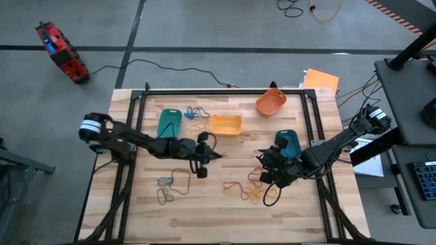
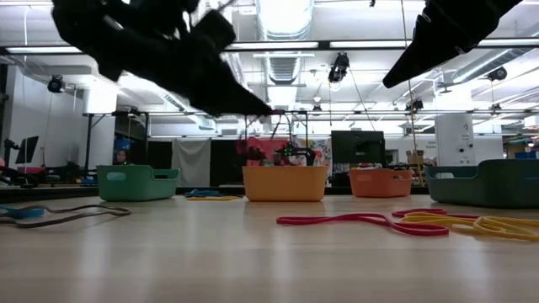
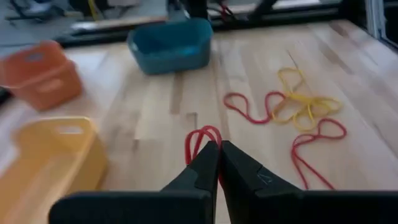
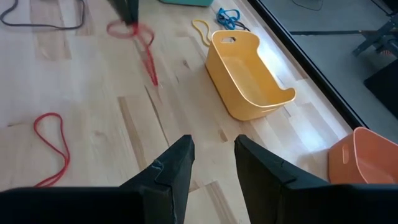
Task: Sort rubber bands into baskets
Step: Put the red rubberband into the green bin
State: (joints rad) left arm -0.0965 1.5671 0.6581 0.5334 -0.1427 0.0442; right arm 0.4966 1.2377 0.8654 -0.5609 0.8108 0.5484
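My worktop [image 1: 204, 204] is pale wood, planked with visible grain and a soft satin sheen. The yellow basket [image 4: 249, 81] looks like smooth moulded plastic, slightly glossy inside; the orange basket [image 3: 38, 74] and the blue basket [image 3: 169, 43] beyond it look like the same plastic. The red rubber band [image 3: 200, 140] pinched in my left hand [image 3: 219, 163] is thin, matt rubber. Both hands, the right hand [image 4: 211, 168] included, have dark, matt fingers.
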